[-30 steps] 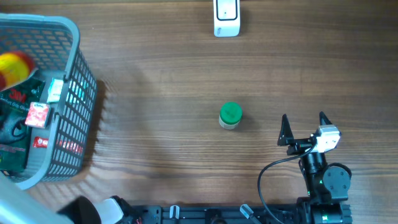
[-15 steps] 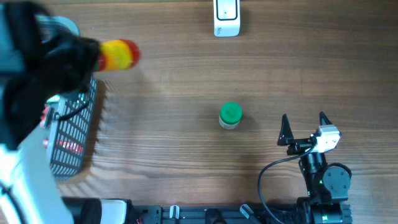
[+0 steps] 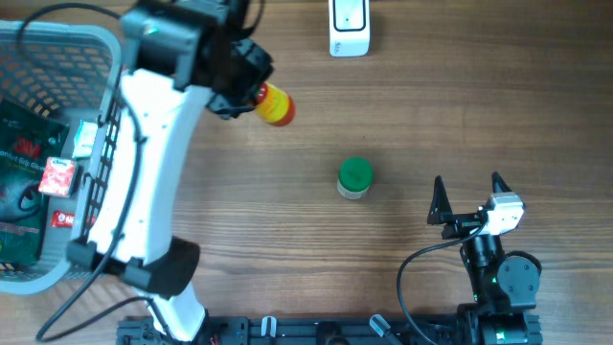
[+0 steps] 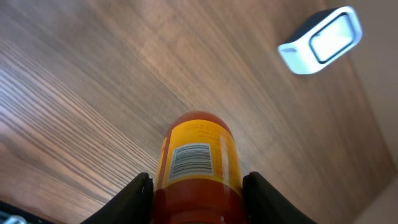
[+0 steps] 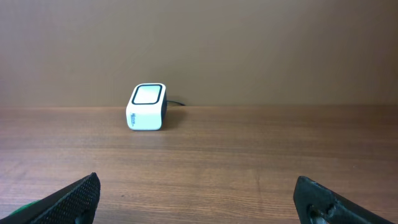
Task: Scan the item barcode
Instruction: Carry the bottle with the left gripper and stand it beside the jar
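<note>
Left pincer (image 4: 199, 186), clamped on the bottle (image 4: 196, 149), had carried it out of the basket (image 3: 57, 32) to above the worktop (image 3: 431, 105), near the scanner (image 3: 349, 27); scan pending. Right pincer (image 3: 468, 196) stood wide.

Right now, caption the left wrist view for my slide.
Left claw grips a red-and-yellow bottle, barcode toward camera, scanner ahead.
</note>
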Robot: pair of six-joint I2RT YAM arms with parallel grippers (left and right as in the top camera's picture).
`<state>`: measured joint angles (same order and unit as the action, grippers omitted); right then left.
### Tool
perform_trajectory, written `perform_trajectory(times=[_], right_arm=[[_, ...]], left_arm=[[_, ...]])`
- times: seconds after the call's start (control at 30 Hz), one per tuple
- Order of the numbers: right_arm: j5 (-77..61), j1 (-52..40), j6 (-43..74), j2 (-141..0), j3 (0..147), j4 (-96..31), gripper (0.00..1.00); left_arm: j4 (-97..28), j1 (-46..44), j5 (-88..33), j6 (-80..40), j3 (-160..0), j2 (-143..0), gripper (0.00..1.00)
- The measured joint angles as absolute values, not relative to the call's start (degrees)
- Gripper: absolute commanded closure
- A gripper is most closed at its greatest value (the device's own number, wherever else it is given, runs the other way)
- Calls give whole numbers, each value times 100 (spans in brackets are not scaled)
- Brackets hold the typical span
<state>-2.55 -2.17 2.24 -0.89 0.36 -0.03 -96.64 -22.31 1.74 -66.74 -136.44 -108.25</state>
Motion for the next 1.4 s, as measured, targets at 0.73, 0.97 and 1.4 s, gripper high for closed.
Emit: perform_trajectory(times=[0.73,0.97,1.4], right_arm=[[-255,-217,224,-89,36,-5,0],[-255,-217,224,-89,36,-5,0],[-255,-217,224,-89,36,-3,0]], left_arm=[[-8055,-3531,1164,-11198,-10659,-11330,62],[-7642,-3531,1002,-11598,-10141,-11347,59],[-7581,-3531,891,-11598,-10160,-11598,36]])
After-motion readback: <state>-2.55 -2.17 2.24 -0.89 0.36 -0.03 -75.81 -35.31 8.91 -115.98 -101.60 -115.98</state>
